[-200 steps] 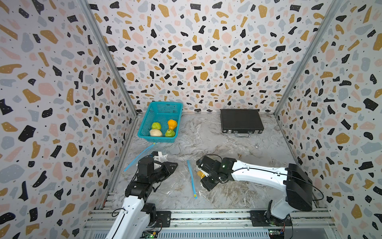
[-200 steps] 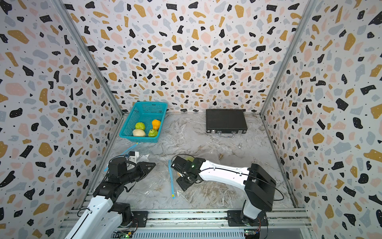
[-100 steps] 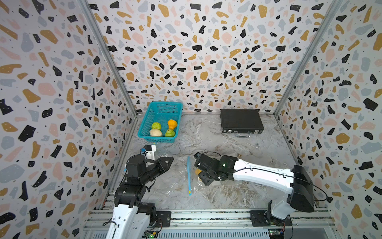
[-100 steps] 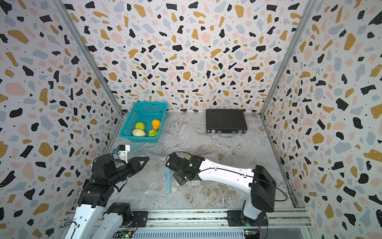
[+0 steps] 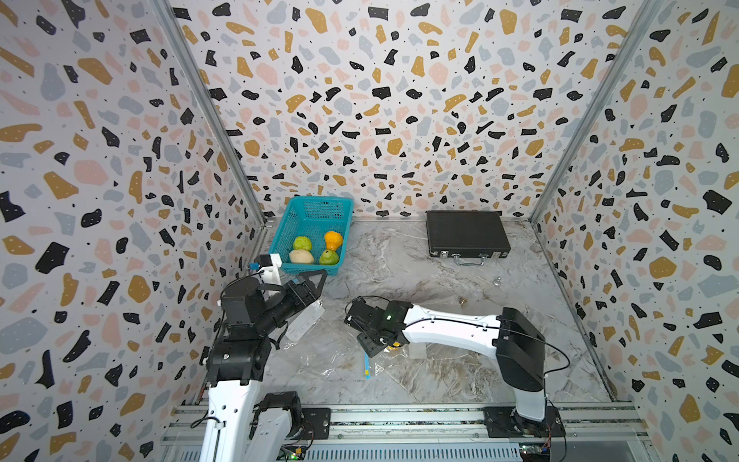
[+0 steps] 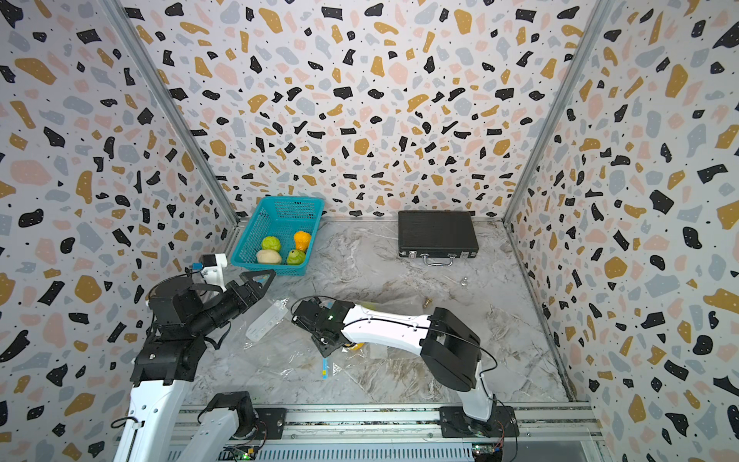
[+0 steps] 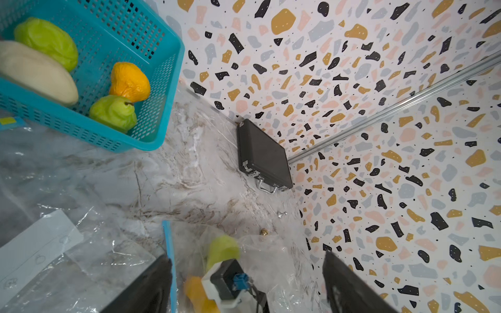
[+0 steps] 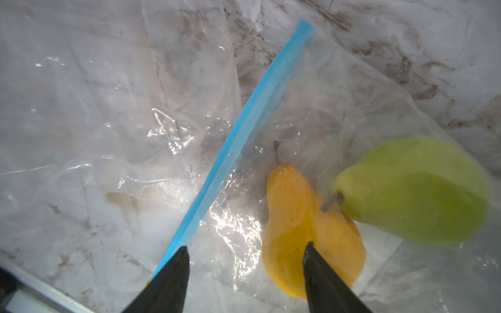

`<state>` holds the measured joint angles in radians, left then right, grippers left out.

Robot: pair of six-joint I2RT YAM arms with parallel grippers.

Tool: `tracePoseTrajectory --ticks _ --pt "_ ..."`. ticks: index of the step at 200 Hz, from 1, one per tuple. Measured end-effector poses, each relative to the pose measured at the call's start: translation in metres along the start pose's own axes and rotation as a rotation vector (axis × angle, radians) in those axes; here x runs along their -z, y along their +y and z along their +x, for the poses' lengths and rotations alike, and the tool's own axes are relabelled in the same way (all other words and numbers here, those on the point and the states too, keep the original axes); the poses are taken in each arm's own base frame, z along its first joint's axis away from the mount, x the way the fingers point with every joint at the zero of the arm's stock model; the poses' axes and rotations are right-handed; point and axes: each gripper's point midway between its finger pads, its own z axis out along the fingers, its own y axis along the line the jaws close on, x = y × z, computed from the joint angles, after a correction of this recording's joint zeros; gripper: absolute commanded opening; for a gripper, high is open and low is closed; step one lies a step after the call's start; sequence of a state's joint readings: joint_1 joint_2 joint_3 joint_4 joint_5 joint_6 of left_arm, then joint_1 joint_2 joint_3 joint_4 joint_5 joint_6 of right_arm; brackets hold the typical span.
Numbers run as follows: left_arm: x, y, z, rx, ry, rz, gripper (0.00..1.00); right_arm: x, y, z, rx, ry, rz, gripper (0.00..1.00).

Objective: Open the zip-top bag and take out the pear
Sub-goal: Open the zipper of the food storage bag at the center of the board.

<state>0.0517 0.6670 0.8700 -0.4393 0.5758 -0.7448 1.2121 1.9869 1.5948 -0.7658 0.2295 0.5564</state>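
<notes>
**Pear under film, bag unheld**

Rear left: teal basket [image 5: 347,224] of fruit, apart from the work. In front of it, left gripper [image 5: 314,282] raised off the marble table [image 5: 400,256], spread wide, nothing between the fingers.

Centre, lying flat: clear zip-top bag [image 8: 339,94], blue zip strip [image 8: 244,130] across it. Sealed or parted, cannot tell.

Right gripper [image 8: 246,246] low over the bag, jaws apart, one fingertip over the strip, the other over the yellow pear [image 8: 303,216]. Gripping nothing. Green pear [image 8: 423,189] touching the yellow one, both seemingly beneath the film.

Rear right: black case [image 5: 466,234], idle.

Risks, as judged:
- Closing here likely to pinch plastic along with fruit, or plastic alone.
- With no hold on the left, likely to drag the whole bag.
- Green pear, if nudged, likely to roll.
</notes>
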Motion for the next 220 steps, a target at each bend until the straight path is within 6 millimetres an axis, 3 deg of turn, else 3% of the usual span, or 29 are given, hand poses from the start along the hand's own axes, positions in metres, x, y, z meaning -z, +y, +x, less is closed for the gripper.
tracePoseTrajectory --ticks 53,102,185,220 --pt "0.002 -0.003 -0.002 -0.019 -0.002 0.002 0.92 -0.018 0.003 -0.016 0.014 -0.013 0.096 0.68" --pt "0.002 -0.004 -0.001 -0.028 0.003 0.008 0.92 -0.029 0.000 -0.016 0.032 -0.005 0.178 0.66" --pt "-0.002 -0.003 0.001 -0.020 0.025 0.013 0.92 -0.016 0.017 -0.027 0.039 -0.061 0.183 0.68" --pt "-0.002 -0.003 0.002 -0.021 0.031 0.019 0.92 -0.021 0.017 -0.027 0.043 -0.060 0.211 0.67"
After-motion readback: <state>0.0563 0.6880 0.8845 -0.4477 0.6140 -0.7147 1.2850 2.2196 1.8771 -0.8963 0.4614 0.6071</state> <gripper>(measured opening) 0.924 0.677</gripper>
